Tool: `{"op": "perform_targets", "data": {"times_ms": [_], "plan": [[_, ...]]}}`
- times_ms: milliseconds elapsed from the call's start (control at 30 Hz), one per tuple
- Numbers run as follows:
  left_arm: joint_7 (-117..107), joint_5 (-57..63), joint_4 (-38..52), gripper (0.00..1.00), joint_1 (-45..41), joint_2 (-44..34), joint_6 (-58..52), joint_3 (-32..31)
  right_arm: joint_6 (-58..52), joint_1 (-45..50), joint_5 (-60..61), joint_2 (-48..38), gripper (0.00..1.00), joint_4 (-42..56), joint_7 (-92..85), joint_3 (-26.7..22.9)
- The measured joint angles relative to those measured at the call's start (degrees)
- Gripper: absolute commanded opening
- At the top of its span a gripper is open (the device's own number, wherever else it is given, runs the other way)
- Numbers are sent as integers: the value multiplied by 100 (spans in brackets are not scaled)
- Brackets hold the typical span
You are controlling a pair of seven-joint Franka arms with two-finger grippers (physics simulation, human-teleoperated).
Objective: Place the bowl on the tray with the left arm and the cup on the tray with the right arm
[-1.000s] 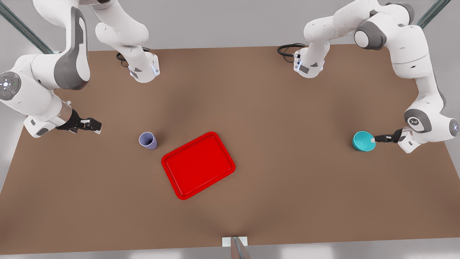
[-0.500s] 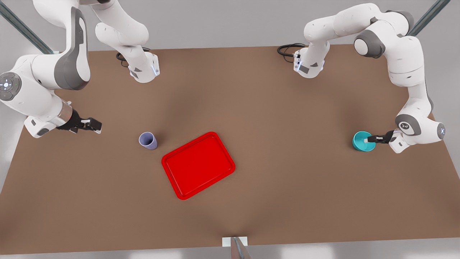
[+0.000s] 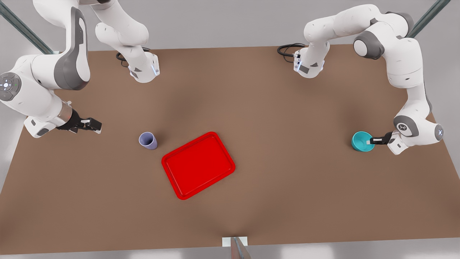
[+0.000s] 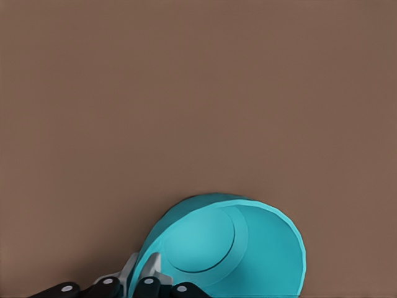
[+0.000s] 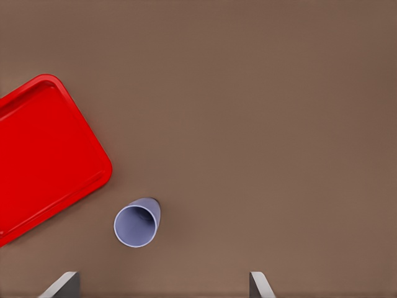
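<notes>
The teal bowl (image 3: 360, 141) (image 4: 248, 248) stands on the table at the front view's right. My left gripper (image 3: 372, 141) (image 4: 143, 274) reaches it from the right, its fingers straddling the near rim and shut on the bowl's wall. The lavender cup (image 3: 148, 140) (image 5: 137, 223) stands upright just left of the red tray (image 3: 198, 164) (image 5: 43, 155), which lies bare at the table's middle. My right gripper (image 3: 94, 125) (image 5: 162, 285) hangs open at the front view's left, well apart from the cup, and waits.
The brown table (image 3: 273, 108) stretches wide between bowl and tray. Both arm bases (image 3: 143, 70) (image 3: 308, 66) sit at the far edge with black cables beside them. A small white bracket (image 3: 235, 241) marks the near edge.
The left arm's wrist has slid leftward, bringing its fingers over the bowl's rim, and the bowl has shifted slightly left. The right arm, cup and tray have not moved.
</notes>
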Motion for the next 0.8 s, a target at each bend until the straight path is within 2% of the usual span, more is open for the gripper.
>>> {"op": "perform_targets", "data": {"times_ms": [200,367,433,500,633,700,800], "plan": [[-493,226,26,21,-366,-379,-297,-9,-8,-23,0,0,100,-4,0,0],[-2861,113,89,21,-2631,-644,-438,-28,-9,-9,0,0,100,-4,0,0],[-4053,-80,219,21,-2870,-646,-352,-615,-8,-9,0,0,100,-4,0,0],[-5168,-189,700,21,-2986,-471,-343,-1131,-9,-13,0,0,100,-4,0,0],[-7035,-316,1518,21,-3985,-110,-350,-1142,-9,-23,0,0,100,0,0,-6],[-8411,-383,2402,21,-4692,455,-347,-1144,-6,-24,0,5,100,5,8,-9],[-9351,-617,2840,21,-5124,682,-212,-1134,5,-14,0,-5,100,-25,9,-14]]}}
